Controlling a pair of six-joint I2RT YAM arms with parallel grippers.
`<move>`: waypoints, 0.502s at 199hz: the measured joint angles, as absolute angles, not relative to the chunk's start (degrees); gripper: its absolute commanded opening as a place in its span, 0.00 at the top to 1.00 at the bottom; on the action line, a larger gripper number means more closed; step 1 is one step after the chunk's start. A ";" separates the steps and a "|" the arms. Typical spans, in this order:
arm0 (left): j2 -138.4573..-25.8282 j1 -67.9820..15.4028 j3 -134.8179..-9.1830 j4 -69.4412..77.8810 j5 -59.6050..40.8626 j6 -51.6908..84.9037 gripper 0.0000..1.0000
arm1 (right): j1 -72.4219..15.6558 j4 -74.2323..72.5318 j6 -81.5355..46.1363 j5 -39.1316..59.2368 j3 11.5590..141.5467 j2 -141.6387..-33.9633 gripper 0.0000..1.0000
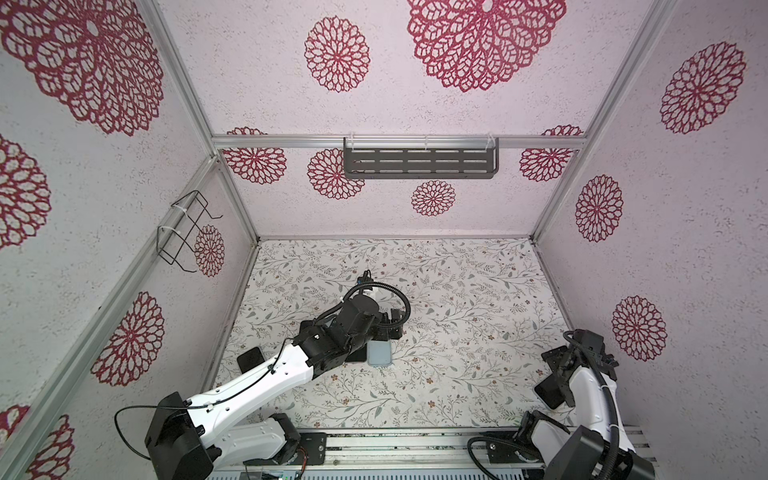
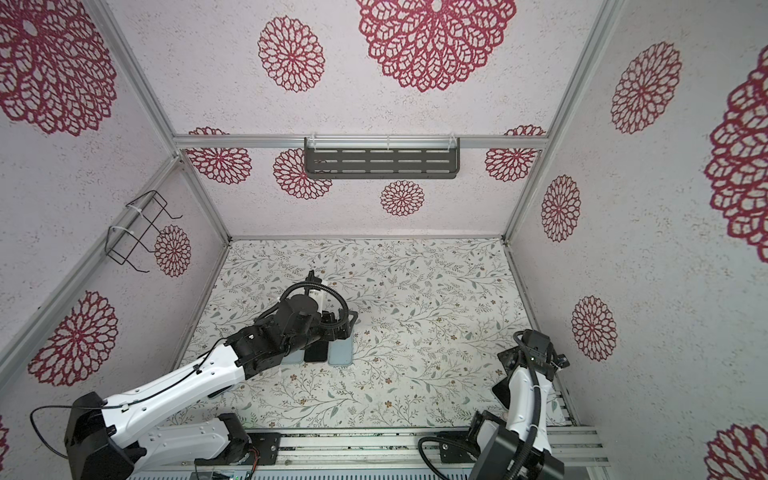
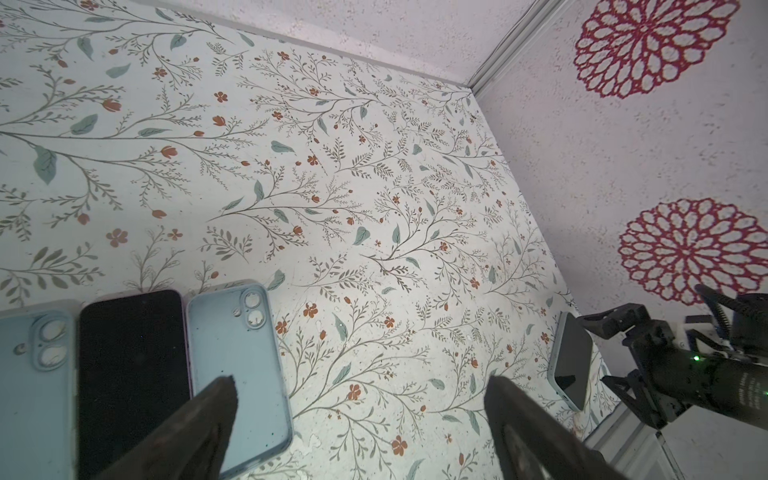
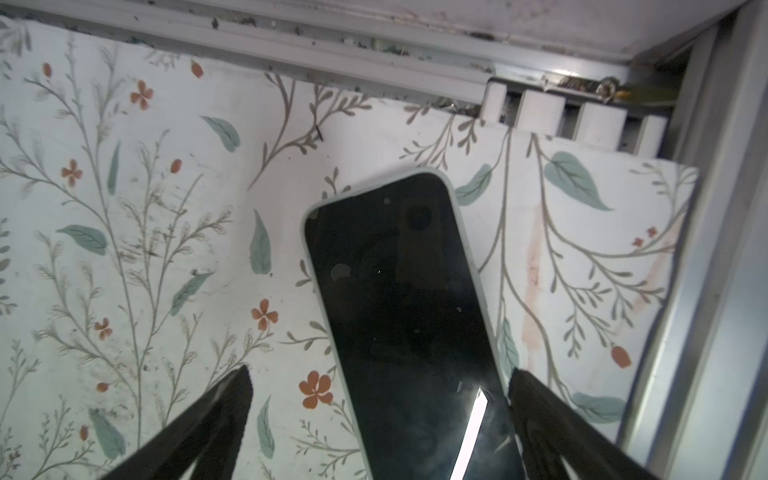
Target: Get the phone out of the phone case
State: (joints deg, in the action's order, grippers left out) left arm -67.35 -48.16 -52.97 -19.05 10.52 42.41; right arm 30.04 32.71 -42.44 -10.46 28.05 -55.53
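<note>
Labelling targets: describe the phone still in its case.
Follow the right wall to the near corner of the table, under the open right claw. The cased phone lies there screen-up; unlike the bare phone mid-table, a pale case rim frames it.

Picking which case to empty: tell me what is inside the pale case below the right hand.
A dark-screened phone fills the pale case, screen up; only its rim shows. The case floor is covered.

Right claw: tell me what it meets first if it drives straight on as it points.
Probably the cased phone, screen up on the table; the open right claw points at it. Depth unclear.
</note>
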 measured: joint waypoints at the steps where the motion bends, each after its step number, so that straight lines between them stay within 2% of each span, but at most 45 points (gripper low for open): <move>1: -67.35 -48.16 -52.97 -19.05 10.52 42.41 0.03 | 30.15 32.56 -42.39 -10.31 27.99 -55.64 0.01; 100: -67.92 -47.70 -52.97 -18.63 10.52 43.16 0.03 | 33.21 28.32 -38.72 -7.99 26.98 -63.96 0.01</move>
State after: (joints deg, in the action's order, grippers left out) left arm -67.92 -47.70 -52.97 -18.63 10.52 43.16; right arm 33.21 28.32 -38.72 -7.99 26.98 -63.96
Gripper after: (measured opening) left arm 0.972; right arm 0.989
